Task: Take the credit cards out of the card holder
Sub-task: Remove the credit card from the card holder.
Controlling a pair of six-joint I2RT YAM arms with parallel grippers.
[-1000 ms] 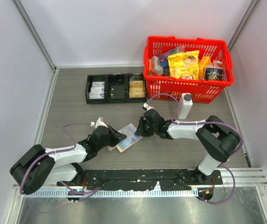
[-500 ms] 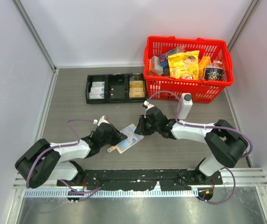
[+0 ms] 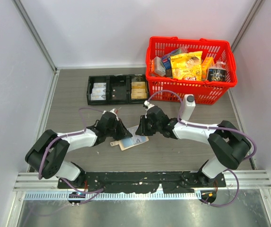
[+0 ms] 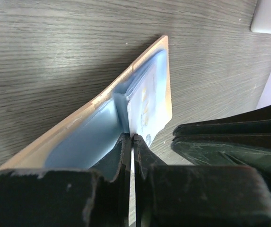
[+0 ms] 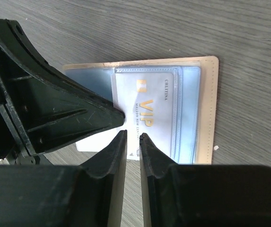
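Note:
The tan card holder (image 3: 134,142) lies open on the table between my grippers, its pale blue inside up (image 5: 206,109) (image 4: 74,146). A white credit card (image 5: 149,109) marked VIP sticks partly out of its pocket; it also shows in the left wrist view (image 4: 147,106). My left gripper (image 3: 122,134) (image 4: 132,138) is shut, pinching the card's edge by the holder's fold; its tip shows in the right wrist view (image 5: 118,116). My right gripper (image 3: 143,130) (image 5: 133,136) hovers at the card's near edge, jaws almost together with nothing between them. No maroon card shows.
A red basket (image 3: 192,92) full of packaged goods stands at the back right, with a white bottle (image 3: 187,108) just in front of it. A black three-compartment tray (image 3: 118,100) with small packs sits at the back centre. Grey walls close both sides.
My left gripper has moved slightly right and stayed closed at the card holder. The holder has shifted slightly right. My right gripper has stayed at the holder's right end.

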